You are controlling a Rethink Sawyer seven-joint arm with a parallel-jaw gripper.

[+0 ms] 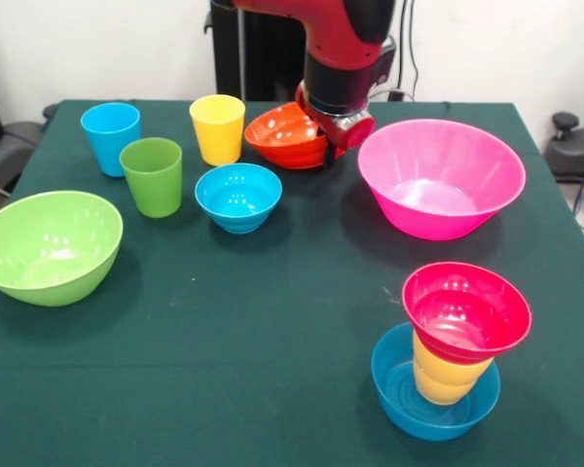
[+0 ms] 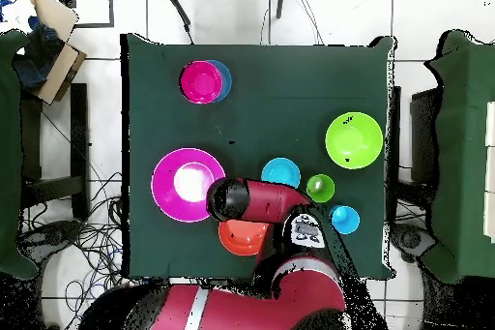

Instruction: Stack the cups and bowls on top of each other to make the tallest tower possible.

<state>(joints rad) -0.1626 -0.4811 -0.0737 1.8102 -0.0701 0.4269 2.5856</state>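
Observation:
My gripper (image 1: 329, 146) comes down at the far middle of the table and is shut on the right rim of the wide orange bowl (image 1: 287, 136), which tilts with its inside showing. In the overhead view the arm covers the gripper and part of the orange bowl (image 2: 242, 237). The large pink bowl (image 1: 440, 177) stands just right of it. A short stack stands front right: a small blue bowl (image 1: 433, 404), the squat yellow-orange cup (image 1: 448, 375) in it, and the small red bowl (image 1: 465, 311) tilted on top.
The light blue cup (image 1: 110, 136), green cup (image 1: 153, 175) and yellow cup (image 1: 217, 128) stand upright far left. Another small blue bowl (image 1: 238, 197) sits near them. The lime green bowl (image 1: 49, 245) is at the left edge.

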